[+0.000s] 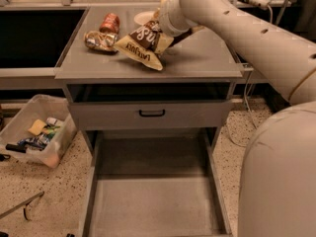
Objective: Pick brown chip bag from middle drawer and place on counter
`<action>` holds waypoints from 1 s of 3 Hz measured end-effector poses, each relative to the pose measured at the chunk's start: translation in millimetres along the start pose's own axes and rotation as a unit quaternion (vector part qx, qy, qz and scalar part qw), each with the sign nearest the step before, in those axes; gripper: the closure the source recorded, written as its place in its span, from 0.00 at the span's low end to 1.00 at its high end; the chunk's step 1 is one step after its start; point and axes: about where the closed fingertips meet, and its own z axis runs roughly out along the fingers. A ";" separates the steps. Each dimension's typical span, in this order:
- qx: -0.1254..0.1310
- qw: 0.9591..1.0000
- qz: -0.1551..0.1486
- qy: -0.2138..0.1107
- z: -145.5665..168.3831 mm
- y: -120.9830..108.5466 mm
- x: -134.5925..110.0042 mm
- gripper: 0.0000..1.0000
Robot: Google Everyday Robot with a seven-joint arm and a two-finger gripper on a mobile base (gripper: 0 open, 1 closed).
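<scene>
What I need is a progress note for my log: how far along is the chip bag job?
Done: the brown chip bag is out of the middle drawer, whose floor is bare. In hand: the bag tilts at the gripper over the counter, corner about touching. Left: leave it lying there and withdraw.

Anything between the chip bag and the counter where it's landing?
Nothing visible. The brown chip bag, at the hand, tilts down over bare counter; a crushed can lies close beside it, not under it.
</scene>
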 end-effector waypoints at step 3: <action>-0.039 0.996 0.084 0.017 -6.6 37.3 18.7 0.59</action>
